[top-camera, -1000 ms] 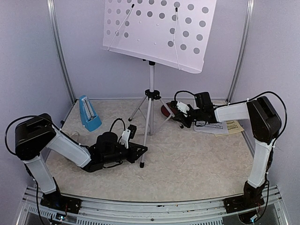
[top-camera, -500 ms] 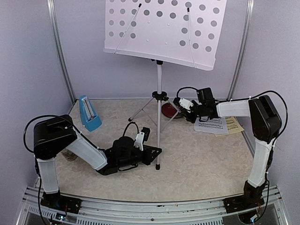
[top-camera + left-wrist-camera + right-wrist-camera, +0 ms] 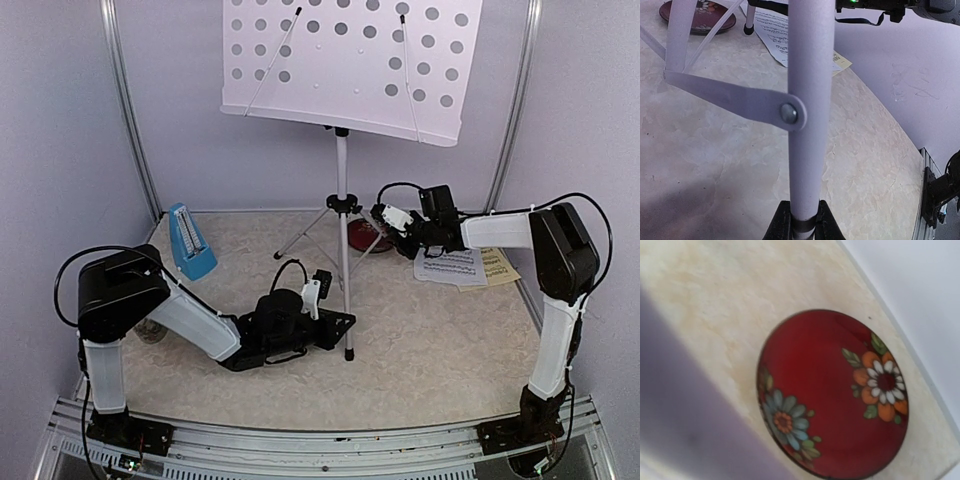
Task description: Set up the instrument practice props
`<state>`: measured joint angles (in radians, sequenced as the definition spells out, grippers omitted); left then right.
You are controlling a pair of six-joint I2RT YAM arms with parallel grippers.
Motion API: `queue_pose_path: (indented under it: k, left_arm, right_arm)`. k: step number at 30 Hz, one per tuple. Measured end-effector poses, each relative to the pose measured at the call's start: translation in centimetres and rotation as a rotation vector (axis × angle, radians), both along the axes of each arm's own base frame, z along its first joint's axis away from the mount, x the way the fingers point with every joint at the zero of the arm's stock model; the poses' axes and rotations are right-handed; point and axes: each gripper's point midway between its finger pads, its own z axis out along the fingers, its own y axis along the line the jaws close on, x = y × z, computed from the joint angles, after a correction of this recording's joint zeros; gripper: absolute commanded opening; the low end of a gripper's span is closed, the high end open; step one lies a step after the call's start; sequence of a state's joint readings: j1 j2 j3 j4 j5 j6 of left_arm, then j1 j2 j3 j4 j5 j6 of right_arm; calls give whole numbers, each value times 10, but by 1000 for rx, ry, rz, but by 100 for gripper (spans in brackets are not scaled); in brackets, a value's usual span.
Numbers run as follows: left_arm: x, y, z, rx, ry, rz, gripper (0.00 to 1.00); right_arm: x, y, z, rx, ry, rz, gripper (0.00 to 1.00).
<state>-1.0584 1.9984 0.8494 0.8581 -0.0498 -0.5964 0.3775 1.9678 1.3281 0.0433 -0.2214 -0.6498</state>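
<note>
**Left arm holds the stand**
My left tool [image 3: 343, 323] is clamped low on the near tripod leg [image 3: 810, 100] of the music stand [image 3: 300, 95], which rises straight out of the jaws at the middle of the counter [image 3: 440, 340]; my right tool [image 3: 385, 228] hovers by the far leg, grip unreadable.

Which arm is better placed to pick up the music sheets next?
Right, probably. The right gripper sits just beside the music sheets, while the left gripper is farther away, its jaws shut on a tripod leg.
</note>
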Motion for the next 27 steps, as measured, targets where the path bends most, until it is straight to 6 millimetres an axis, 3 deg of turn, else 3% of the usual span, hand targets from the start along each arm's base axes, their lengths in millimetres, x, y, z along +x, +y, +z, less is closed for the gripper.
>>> queue_pose_path:
  k: [7,10,16,19,23,27]
  left_arm:
    - [-4,-14,-1,3,21,-20,16]
    - [-6,-16,-1,-4,33,-23,23]
    - [-22,-22,-10,8,72,-59,46]
    - [-29,-21,-12,15,76,-75,65]
    - [-36,-4,-13,39,80,-61,81]
    - [-36,17,8,34,41,-18,95]
  right_arm:
    - [4,-9,-6,-8,-11,-76,55]
    - [3,-8,-1,-2,-28,-87,63]
    - [-6,-10,23,45,-65,-115,73]
    - [-14,-13,37,85,-67,-147,78]
    - [-21,-27,56,172,-44,-242,79]
    - [-31,-53,70,311,25,-360,79]
